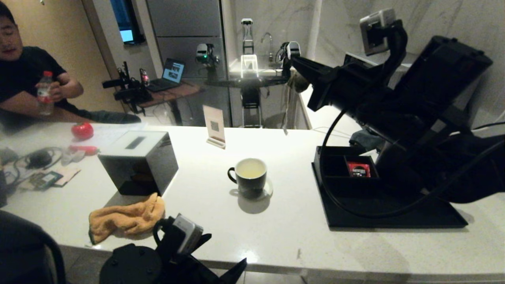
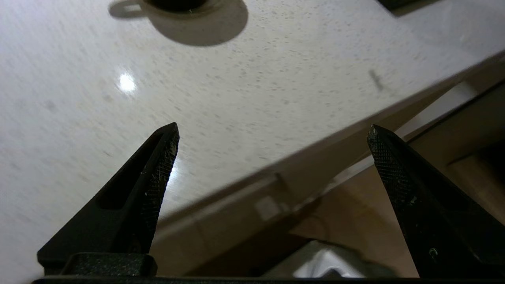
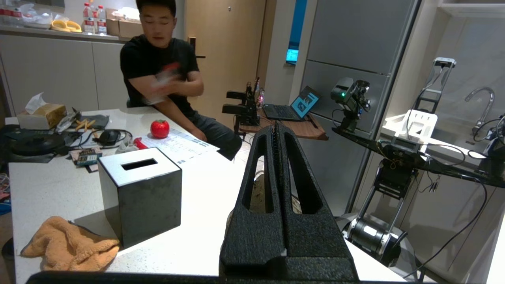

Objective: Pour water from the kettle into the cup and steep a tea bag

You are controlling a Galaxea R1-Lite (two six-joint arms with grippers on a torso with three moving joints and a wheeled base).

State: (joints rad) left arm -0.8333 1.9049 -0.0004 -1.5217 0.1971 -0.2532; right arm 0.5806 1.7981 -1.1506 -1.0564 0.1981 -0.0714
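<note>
Standing filled mid-counter, cup (image 1: 249, 176) with water (image 1: 250, 169); left gripper (image 2: 272, 134) spread wide at counter edge (image 1: 276, 260), right gripper (image 3: 277, 134) pinched shut, raised. Next, probably: steeping tea bag, already held.

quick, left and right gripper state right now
Left gripper: open, holding nothing, at the near counter edge.
Right gripper: shut, holding the tea bag, raised off to the right.

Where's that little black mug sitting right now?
In the head view the mug stands near the middle of the white counter, between the dark tissue box on its left and the black tray on its right.
</note>
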